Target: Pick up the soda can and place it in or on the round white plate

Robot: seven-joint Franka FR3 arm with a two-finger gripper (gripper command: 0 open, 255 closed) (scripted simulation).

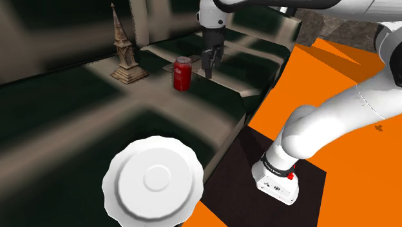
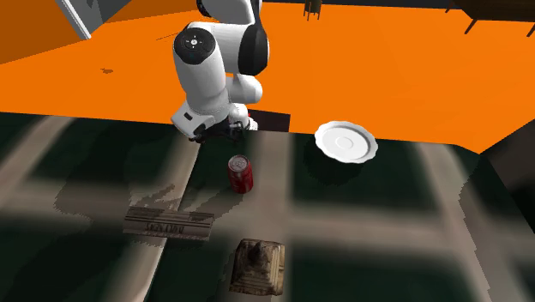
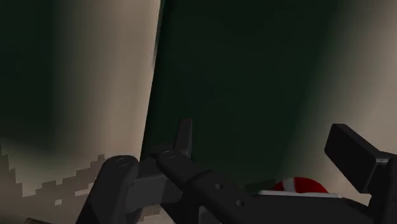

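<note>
Your arm (image 1: 335, 119) rises from its stand (image 1: 227, 188) and reaches across the tabletop (image 1: 64, 129), gripper (image 1: 210, 69) pointing down, its fingers (image 3: 352, 153) spread apart and clasping nothing. The soda can (image 1: 182, 75) stands upright just beside them, toward the shoulder view's left, untouched. Closest lies the round white plate (image 1: 153, 179), smooth with a scalloped rim; then the red, silver-topped can; farthest, a stone-coloured spire ornament (image 1: 122, 51).
</note>
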